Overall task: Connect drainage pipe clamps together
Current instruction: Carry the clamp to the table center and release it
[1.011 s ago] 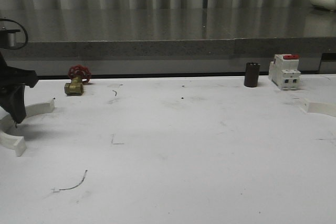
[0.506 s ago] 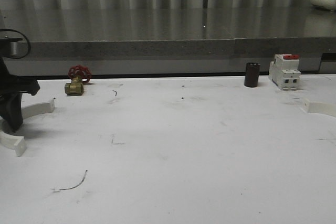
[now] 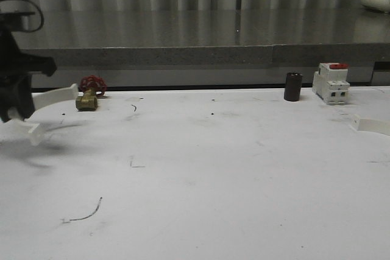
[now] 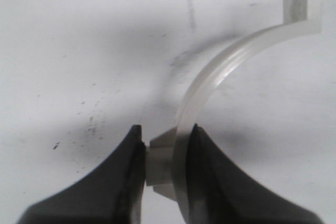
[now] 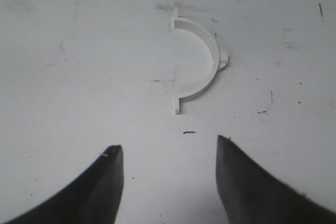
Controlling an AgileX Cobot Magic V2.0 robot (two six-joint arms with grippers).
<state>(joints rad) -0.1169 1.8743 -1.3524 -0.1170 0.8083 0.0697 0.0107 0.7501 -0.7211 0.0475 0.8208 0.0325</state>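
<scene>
One drainage pipe clamp (image 4: 210, 85) is pinched at its middle between the left gripper's (image 4: 165, 156) closed fingers (image 4: 123, 174), held above the white worktop (image 3: 213, 168) at its far left, where its shadow falls below it. In the front view its tabbed ends (image 3: 33, 133) stick out beside the black arm. The second clamp (image 5: 202, 64) lies flat on the worktop near the right edge, ahead of the right gripper (image 5: 168, 174), whose fingers (image 5: 247, 182) stand spread apart and empty.
</scene>
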